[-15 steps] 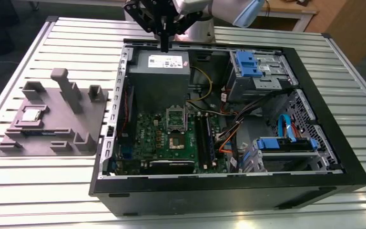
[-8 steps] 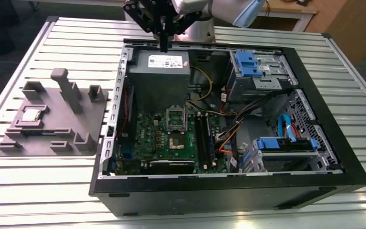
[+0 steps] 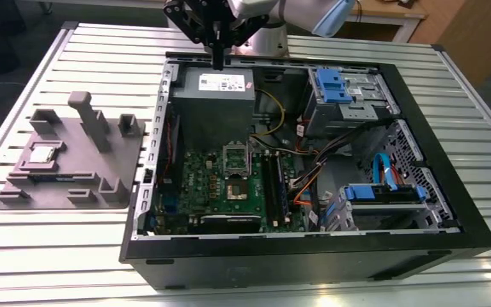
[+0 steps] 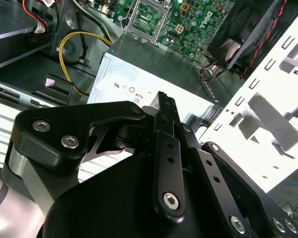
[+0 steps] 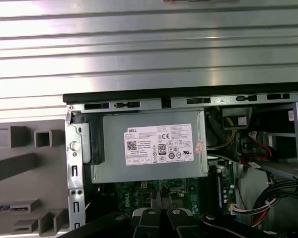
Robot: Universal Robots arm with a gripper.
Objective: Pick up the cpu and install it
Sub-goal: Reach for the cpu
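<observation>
One cpu on the holder, end effector over the power supply

We see the cpu (image 3: 43, 154) lying flat in a recess of the gray holder (image 3: 117, 174), silver top up, at the exterior view's left. The holder sits on the slatted metal table (image 3: 49, 256), just beside the open case (image 3: 314, 259).

Inside the case, the motherboard (image 3: 199, 185) lies toward the near side with the socket (image 3: 238, 185) near its middle. The power supply (image 3: 215, 102) fills the far corner on the exterior view's left.

The end effector (image 3: 218, 62) hangs over the far edge of the power supply, well apart from the cpu. Its fingers are pressed together and pinch nothing. In the second wrist view the end effector (image 4: 165, 101) shows as one dark blade in front of the power supply (image 4: 154, 64), with the motherboard (image 4: 188, 25) beyond. In the first wrist view the end effector (image 5: 160, 198) points over the motherboard (image 5: 124, 196), next to the labeled power supply (image 5: 154, 146).
</observation>
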